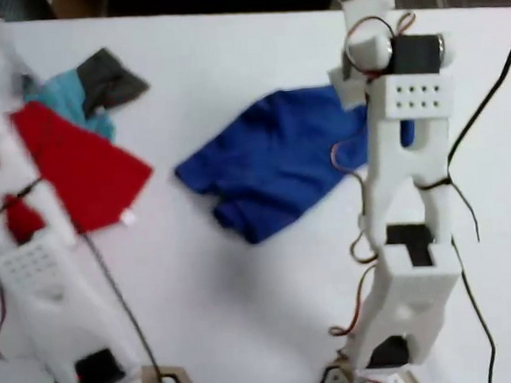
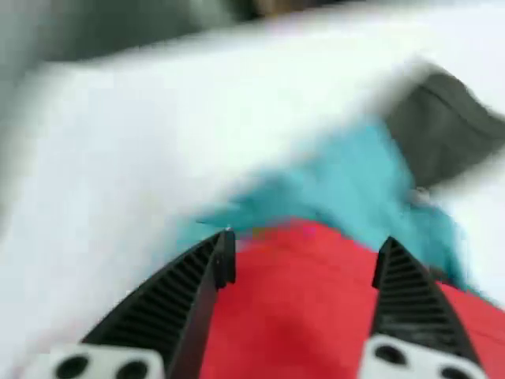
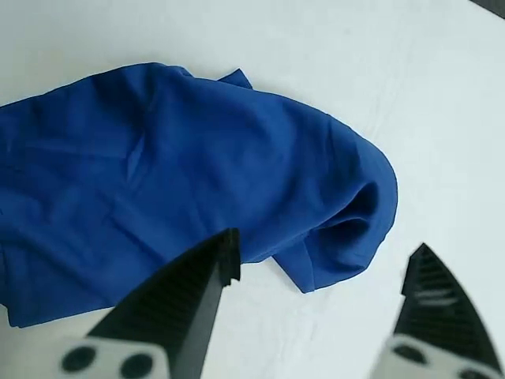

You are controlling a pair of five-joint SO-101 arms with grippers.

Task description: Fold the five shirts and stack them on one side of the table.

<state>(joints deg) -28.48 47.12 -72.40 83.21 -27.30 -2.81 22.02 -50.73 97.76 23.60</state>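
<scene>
Left pincer (image 2: 308,241) first: its two black fingers stand wide apart with nothing between them, hovering just above the red shirt (image 1: 87,172), close to where that shirt's edge meets the teal one. The red shirt lies fairly flat at the left side of the white table (image 1: 228,53), partly under the left arm (image 1: 43,285). It overlaps the teal shirt (image 1: 69,95), which sits bunched up behind it. A dark grey garment (image 1: 112,79) touches the teal shirt on its far right side, loosely crumpled. Near the middle of the table, well apart from that cluster, the blue shirt (image 1: 276,168) lies rumpled and unfolded, one edge rolled over into a soft fold. The right arm (image 1: 409,189) rises in front of the blue shirt's right end. The right pincer (image 3: 325,243) is spread open too and holds nothing, poised over the rolled edge of the blue shirt and the bare tabletop just beside it.
</scene>
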